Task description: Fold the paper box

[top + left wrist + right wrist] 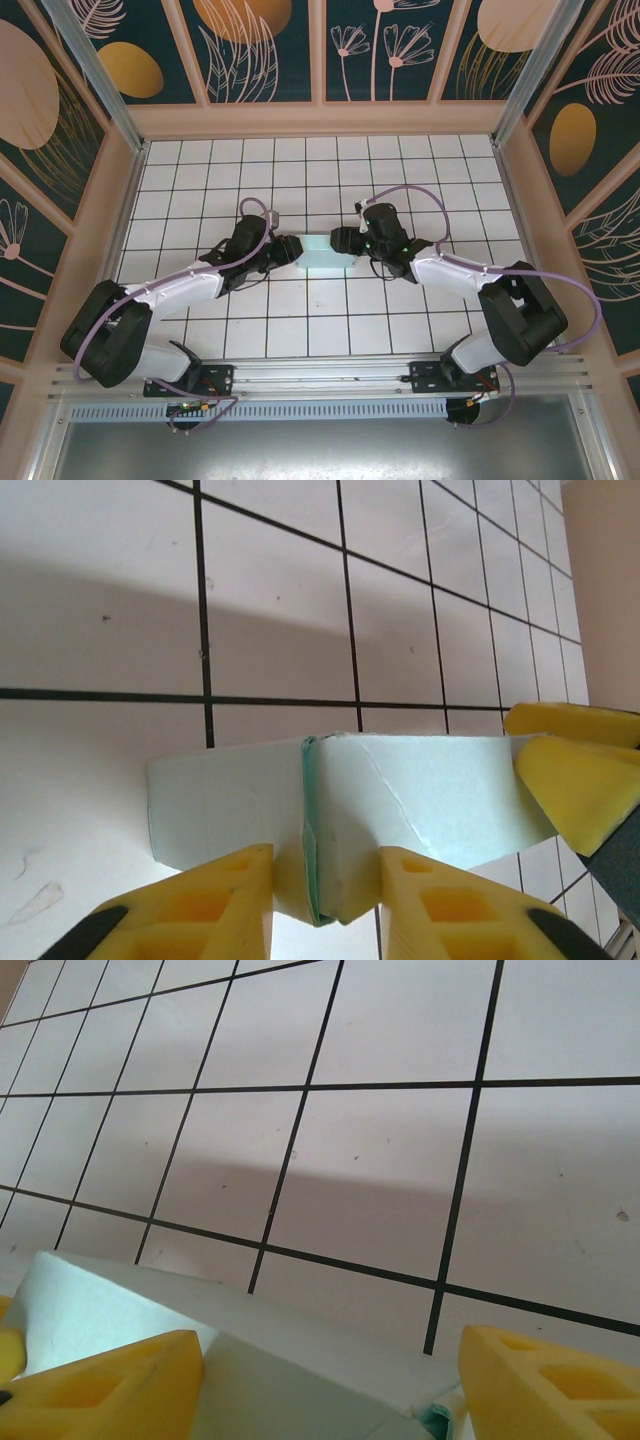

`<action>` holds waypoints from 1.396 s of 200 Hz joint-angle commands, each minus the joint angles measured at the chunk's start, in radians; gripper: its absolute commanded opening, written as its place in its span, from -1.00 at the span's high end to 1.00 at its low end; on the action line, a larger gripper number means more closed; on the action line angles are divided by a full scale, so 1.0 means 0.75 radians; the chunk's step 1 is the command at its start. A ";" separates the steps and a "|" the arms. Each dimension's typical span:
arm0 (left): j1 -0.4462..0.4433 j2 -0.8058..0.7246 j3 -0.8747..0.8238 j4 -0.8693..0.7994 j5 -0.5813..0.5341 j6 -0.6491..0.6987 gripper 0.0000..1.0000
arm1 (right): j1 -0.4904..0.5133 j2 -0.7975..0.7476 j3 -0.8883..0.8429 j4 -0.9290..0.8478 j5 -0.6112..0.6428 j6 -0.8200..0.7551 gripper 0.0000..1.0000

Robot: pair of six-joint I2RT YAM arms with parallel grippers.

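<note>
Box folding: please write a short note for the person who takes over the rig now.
Left gripper: shut on the box, at a crease.
Right gripper: fingers astride the box's other end; grip unclear.
Box: between both grippers, at the middle of the table.
Done: box looks partly folded.
Left: probably finishing the folds; check the ends first.

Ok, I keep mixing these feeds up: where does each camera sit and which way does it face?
Top external: above and behind the arms, looking down on the tiled table; both arms show, left claw and right claw at the paper box.
Left wrist: on the left arm, looking along its yellow fingers at the box, tiles beyond.
Right wrist: on the right arm, looking past its spread yellow fingers across box and tiles.
Both wrist views see the box from opposite ends.
</note>
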 commanded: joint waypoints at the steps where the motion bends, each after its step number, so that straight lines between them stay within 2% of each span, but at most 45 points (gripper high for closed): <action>1: 0.004 0.097 -0.081 -0.173 -0.053 0.006 0.46 | -0.014 -0.046 -0.036 0.024 -0.096 0.039 -0.37; 14: 0.005 0.101 -0.078 -0.171 -0.051 0.011 0.47 | -0.026 -0.063 -0.044 0.051 -0.152 0.048 -0.42; 45: 0.005 0.105 -0.062 -0.179 -0.050 0.028 0.45 | -0.013 -0.040 -0.029 0.076 -0.256 0.007 -0.67; 77: 0.005 0.112 -0.054 -0.183 -0.048 0.034 0.45 | 0.020 0.034 0.002 0.009 -0.224 -0.027 -0.70; 89: 0.005 0.112 -0.053 -0.186 -0.050 0.036 0.44 | 0.017 0.049 0.012 -0.039 -0.178 -0.029 -0.58; 115: 0.005 0.109 -0.048 -0.201 -0.066 0.042 0.44 | -0.043 0.009 -0.023 -0.046 -0.219 -0.002 -0.12; 141: 0.005 0.121 -0.043 -0.210 -0.079 0.053 0.44 | -0.093 -0.055 -0.057 -0.046 -0.261 -0.012 0.00; 158: 0.005 0.132 -0.036 -0.210 -0.075 0.055 0.43 | -0.114 -0.080 -0.062 -0.068 -0.262 -0.028 0.35; 164: 0.006 0.134 -0.033 -0.209 -0.073 0.057 0.43 | -0.116 -0.089 -0.061 -0.072 -0.263 -0.030 0.39; 177: 0.005 0.138 -0.027 -0.210 -0.071 0.060 0.42 | -0.116 -0.103 -0.053 -0.071 -0.275 -0.030 0.34; 199: 0.006 0.142 -0.015 -0.217 -0.070 0.065 0.41 | -0.115 -0.132 -0.051 -0.052 -0.296 -0.006 -0.25; 220: 0.005 0.148 -0.007 -0.224 -0.072 0.069 0.41 | -0.115 -0.165 -0.065 -0.057 -0.314 0.024 -0.47; 256: 0.005 0.158 -0.007 -0.218 -0.070 0.073 0.40 | -0.117 -0.221 -0.150 -0.064 -0.331 0.091 -0.48; 260: 0.006 0.159 -0.007 -0.218 -0.069 0.075 0.40 | -0.158 -0.228 -0.166 -0.059 -0.342 0.101 -0.46; 279: 0.005 0.163 -0.003 -0.221 -0.068 0.084 0.40 | -0.207 -0.251 -0.215 -0.039 -0.394 0.130 -0.20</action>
